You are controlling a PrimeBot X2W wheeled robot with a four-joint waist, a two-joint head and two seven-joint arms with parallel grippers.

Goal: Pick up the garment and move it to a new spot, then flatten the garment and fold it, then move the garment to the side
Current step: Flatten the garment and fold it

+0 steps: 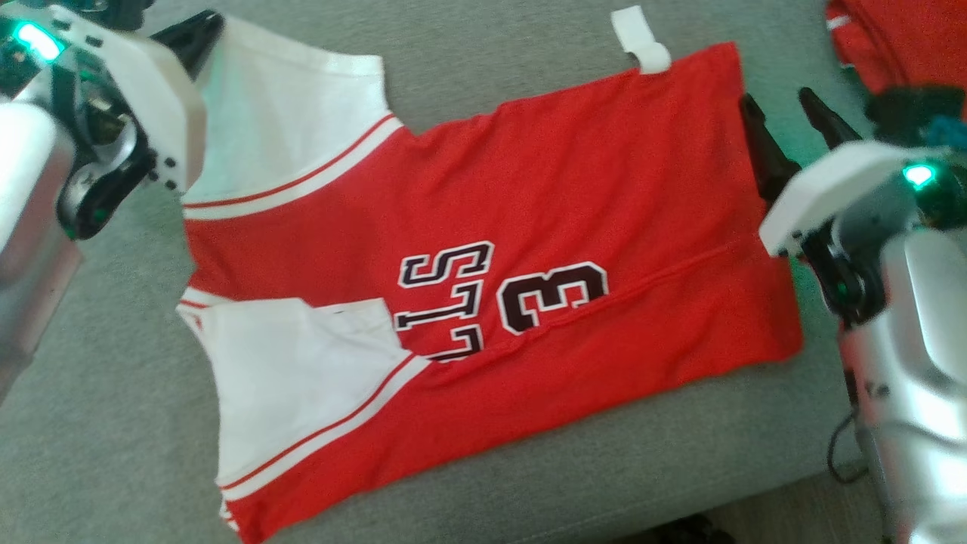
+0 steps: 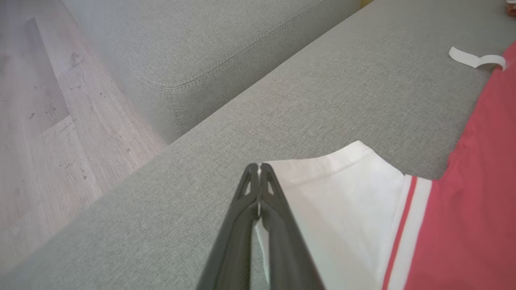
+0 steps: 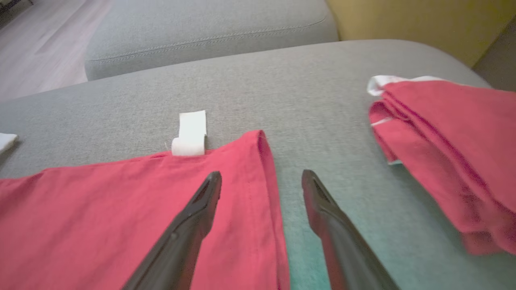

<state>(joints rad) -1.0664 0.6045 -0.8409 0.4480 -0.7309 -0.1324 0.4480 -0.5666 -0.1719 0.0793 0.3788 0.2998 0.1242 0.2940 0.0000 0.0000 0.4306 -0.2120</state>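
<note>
- Head view gives you the garment [image 1: 529,227] spread flat across the grey seat [image 1: 483,491], with the sleeves at the left, the hem at the right and the number side up.
- Your left gripper [image 2: 258,166] is pressed together on the outer edge of the far white sleeve. A sliver of white cloth shows between its fingers [image 2: 282,225].
- Your right gripper [image 3: 262,174] stands spread wide at the hem's far corner, one finger over red cloth and the other over bare seat. You cannot tell whether either touches.
- The near sleeve is folded in over the chest, its edge reaching the lettering.
- A white tag [image 1: 641,38] sticks out past the garment's far edge.
- Bare seat runs along the far side. A narrower strip lies between the hem and a folded red pile [image 3: 443,141] at the far right.
- The seat's near edge passes close to the hem's near corner.
- Left wrist view shows you wooden floor [image 2: 40,121] past the seat's edge, beside another cushion [image 2: 201,40].
</note>
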